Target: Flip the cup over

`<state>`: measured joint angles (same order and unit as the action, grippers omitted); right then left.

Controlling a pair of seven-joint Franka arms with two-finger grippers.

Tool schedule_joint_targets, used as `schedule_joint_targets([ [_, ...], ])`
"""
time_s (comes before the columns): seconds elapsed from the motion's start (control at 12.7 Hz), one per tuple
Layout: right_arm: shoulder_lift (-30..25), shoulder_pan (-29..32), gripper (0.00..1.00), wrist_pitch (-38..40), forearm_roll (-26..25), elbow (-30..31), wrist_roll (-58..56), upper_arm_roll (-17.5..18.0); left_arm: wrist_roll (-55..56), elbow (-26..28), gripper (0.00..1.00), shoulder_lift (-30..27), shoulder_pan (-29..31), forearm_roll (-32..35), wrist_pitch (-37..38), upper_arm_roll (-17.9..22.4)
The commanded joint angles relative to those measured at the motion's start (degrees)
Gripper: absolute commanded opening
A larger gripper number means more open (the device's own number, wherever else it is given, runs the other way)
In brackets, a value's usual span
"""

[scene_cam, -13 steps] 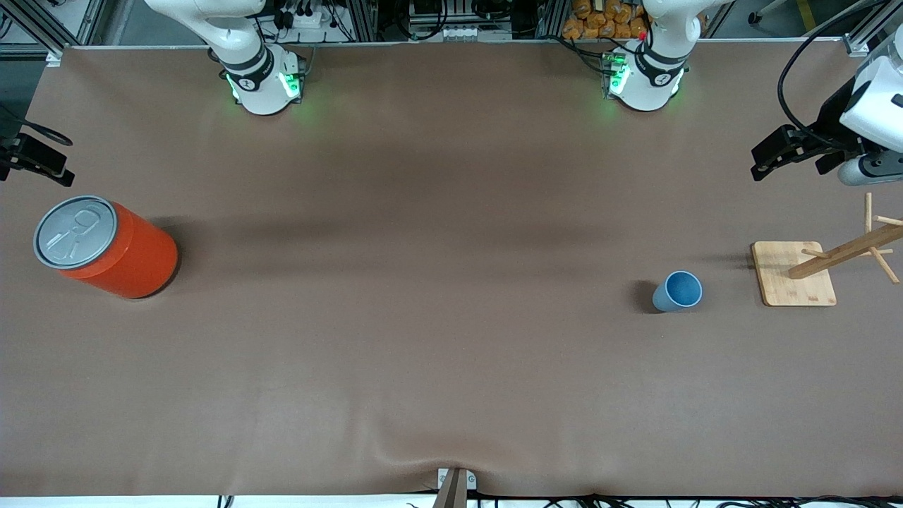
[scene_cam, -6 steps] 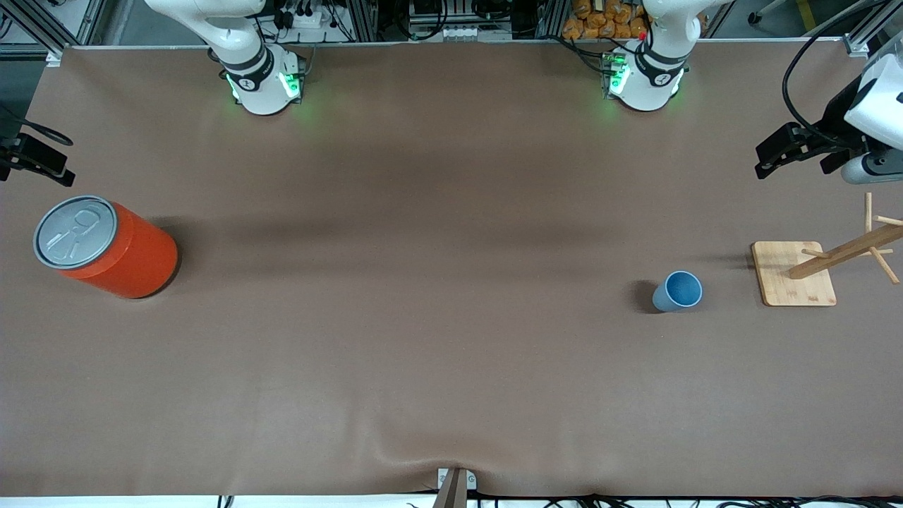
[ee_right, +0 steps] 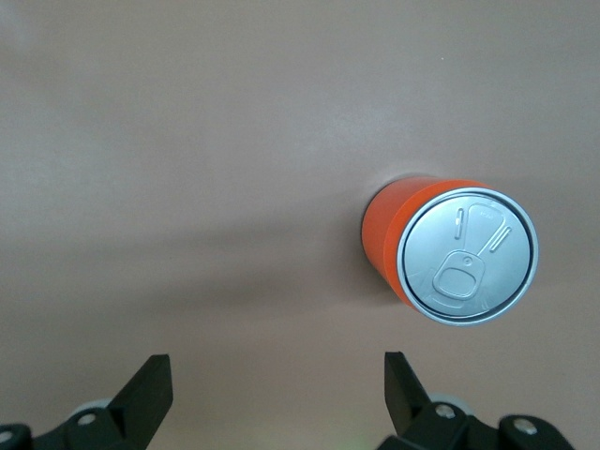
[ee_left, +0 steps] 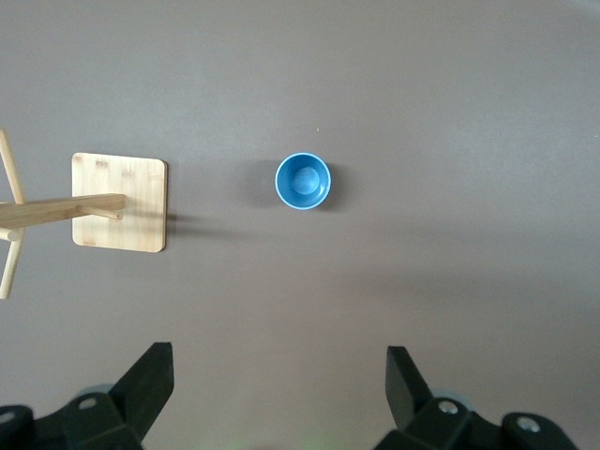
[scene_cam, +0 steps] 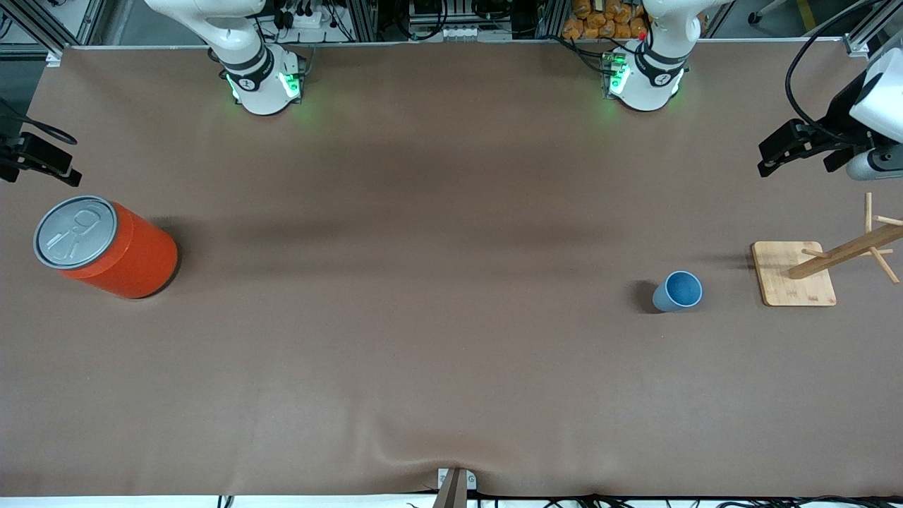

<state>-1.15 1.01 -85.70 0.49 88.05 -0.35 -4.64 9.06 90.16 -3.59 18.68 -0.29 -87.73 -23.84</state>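
The cup (scene_cam: 677, 291) is a small light-blue tumbler standing upright on the brown table, mouth up, darker blue inside. It also shows in the left wrist view (ee_left: 302, 181), seen from straight above. My left gripper (ee_left: 279, 377) is open and empty, high over the table, well apart from the cup. Its hand (scene_cam: 797, 144) shows at the left arm's end of the table. My right gripper (ee_right: 277, 377) is open and empty, high over bare table beside the orange can. Its hand (scene_cam: 39, 162) shows at the right arm's end.
A big orange can (scene_cam: 106, 247) with a grey pull-tab lid (ee_right: 467, 255) stands at the right arm's end. A wooden peg stand on a square base (scene_cam: 794, 274), also in the left wrist view (ee_left: 120, 202), stands beside the cup toward the left arm's end.
The left hand has shifted slightly outward and toward the robots' bases. The right hand has barely moved. The cup, the can and the stand have not moved.
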Motion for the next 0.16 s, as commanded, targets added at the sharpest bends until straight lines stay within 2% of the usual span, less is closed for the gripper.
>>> schedule_joint_targets([
  [0.0, 0.5, 0.0, 1.0, 1.1, 1.2, -1.2, 0.1, -0.3, -0.9, -1.2, 1.0, 0.6, 0.4, -0.2, 1.2, -0.4],
  [0.08, 0.5, 0.0, 1.0, 1.0, 1.2, -1.2, 0.1, -0.3, -0.7, -1.2, 1.0, 0.9, 0.4, -0.1, 1.2, -0.4],
])
